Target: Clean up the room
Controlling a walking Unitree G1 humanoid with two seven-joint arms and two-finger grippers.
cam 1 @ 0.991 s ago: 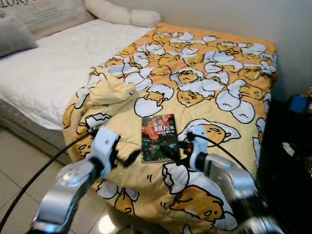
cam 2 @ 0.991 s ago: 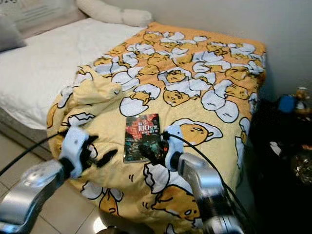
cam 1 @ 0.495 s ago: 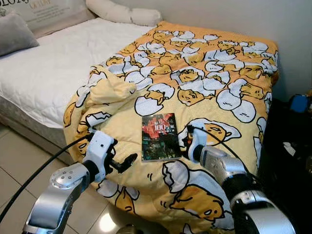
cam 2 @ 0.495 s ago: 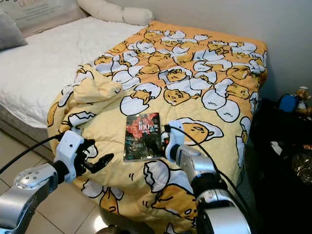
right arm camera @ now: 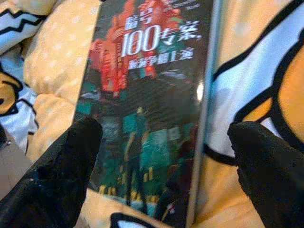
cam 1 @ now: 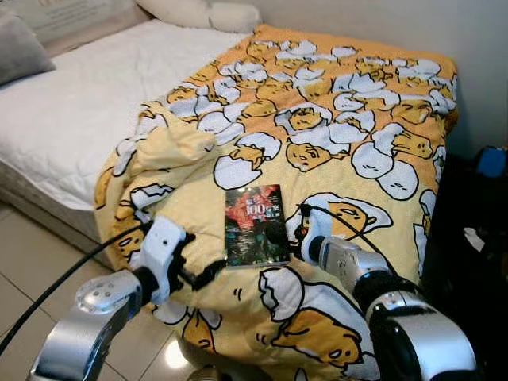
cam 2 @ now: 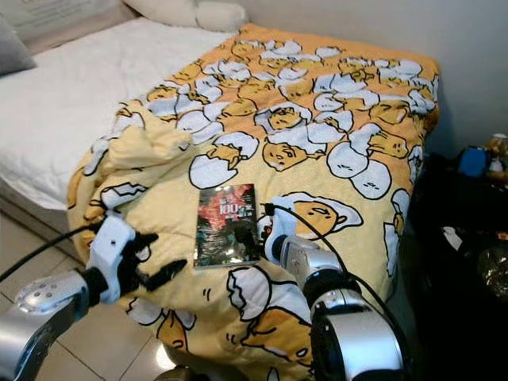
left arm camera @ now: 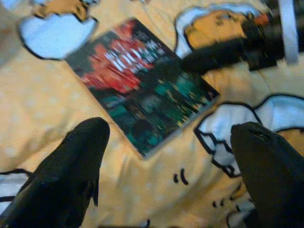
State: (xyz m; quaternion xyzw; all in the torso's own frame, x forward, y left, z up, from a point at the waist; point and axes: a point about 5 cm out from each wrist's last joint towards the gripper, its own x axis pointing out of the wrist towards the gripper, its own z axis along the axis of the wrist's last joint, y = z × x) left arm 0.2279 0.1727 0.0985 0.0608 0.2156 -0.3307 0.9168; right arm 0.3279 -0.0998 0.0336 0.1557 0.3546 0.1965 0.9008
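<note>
Book (cam 1: 255, 225) lying flat on blanket (cam 1: 341, 119) at bed's foot; right gripper (right arm camera: 156, 156) reaching it, jaws wide, straddling cover edge; left gripper (left arm camera: 166, 161) waiting near, jaws wide; next judged: closing on spine edge

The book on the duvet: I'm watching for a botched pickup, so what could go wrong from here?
1. The book lies flat on the soft, rumpled duvet; the open right hand, straddling its edge, may push it into the fabric or pinch cloth with it.
2. It sits near the bed's foot, so a nudge could slide it to the floor.
</note>
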